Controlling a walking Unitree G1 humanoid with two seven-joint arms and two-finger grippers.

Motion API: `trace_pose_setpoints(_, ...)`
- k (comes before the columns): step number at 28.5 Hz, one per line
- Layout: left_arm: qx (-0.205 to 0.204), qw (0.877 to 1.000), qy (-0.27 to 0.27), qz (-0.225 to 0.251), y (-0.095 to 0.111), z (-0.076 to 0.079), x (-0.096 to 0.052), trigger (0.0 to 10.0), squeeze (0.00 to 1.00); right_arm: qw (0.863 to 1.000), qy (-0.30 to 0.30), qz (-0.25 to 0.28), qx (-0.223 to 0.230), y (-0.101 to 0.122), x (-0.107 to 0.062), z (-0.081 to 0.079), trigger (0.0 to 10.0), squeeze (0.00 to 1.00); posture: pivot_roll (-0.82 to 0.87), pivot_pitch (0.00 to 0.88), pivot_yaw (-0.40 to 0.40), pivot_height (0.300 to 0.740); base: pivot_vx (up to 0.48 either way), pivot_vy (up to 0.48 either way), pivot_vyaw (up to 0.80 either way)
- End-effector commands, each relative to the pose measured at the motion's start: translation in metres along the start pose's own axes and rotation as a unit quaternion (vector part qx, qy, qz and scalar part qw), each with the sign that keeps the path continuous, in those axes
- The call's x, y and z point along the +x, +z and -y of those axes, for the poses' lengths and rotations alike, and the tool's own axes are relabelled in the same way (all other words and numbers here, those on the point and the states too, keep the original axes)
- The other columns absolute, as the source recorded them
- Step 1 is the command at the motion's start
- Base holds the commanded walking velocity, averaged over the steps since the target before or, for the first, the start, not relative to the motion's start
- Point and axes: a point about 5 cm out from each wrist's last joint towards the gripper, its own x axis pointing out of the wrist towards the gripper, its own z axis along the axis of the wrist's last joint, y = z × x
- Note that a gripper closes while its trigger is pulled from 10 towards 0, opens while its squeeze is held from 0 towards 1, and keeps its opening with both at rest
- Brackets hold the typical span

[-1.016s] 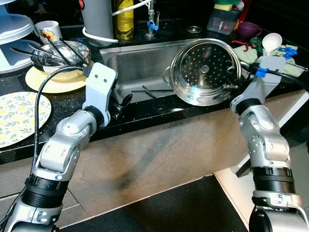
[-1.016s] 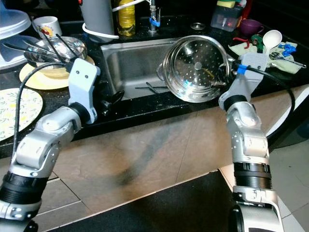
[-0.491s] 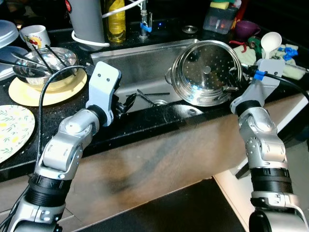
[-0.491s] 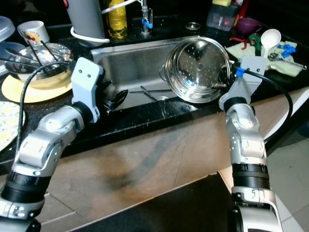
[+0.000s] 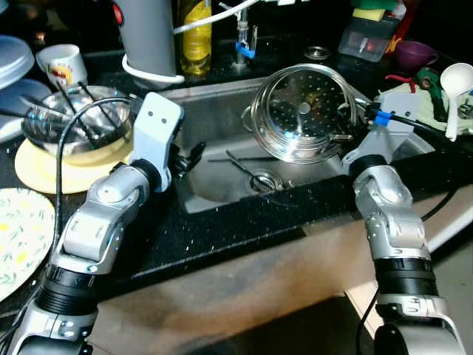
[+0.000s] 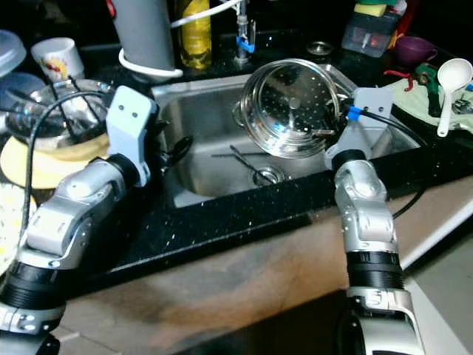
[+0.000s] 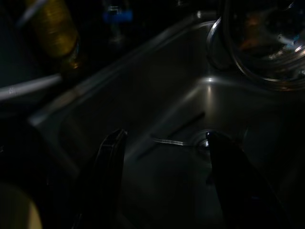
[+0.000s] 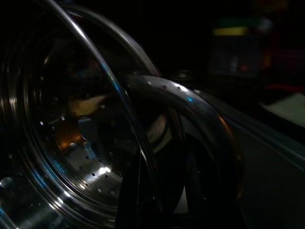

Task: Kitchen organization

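Perforated steel steamer pot [image 5: 307,112] tilted on edge; right pincer [image 8: 159,200] grips rim.

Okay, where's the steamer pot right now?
The steamer pot is tipped on its side over the right part of the sink, its rim held by the right gripper.

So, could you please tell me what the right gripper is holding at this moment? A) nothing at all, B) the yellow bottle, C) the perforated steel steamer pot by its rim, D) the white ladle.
C: the right gripper has its jaws closed over the rim of the perforated steamer pot, which is tipped on its side above the sink; the right wrist view shows the rim between them.
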Motion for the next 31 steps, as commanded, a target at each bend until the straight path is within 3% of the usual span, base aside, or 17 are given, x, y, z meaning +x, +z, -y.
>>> trace_pose_setpoints(1,0.004,1.0,-0.009,-0.009,-0.003,0.004,-0.001,10.0,0.0,1.0,-0.002,0.022,0.0,0.008,0.0,0.001,10.0,0.0,-0.07,0.162,-0.028,0.74,0.0,0.0,0.0)
trace_pose_setpoints(20,-0.012,1.0,-0.013,-0.026,-0.007,0.008,0.0,10.0,0.0,1.0,-0.003,0.011,-0.005,0.004,0.0,0.004,10.0,0.0,-0.07,0.178,-0.026,0.74,0.0,0.0,0.0)
trace_pose_setpoints(31,-0.009,0.999,0.007,-0.046,-0.014,0.004,0.0,10.0,0.0,0.999,0.028,-0.039,-0.012,-0.011,-0.002,-0.005,10.0,0.0,-0.07,0.179,-0.029,0.74,0.0,0.0,0.0)
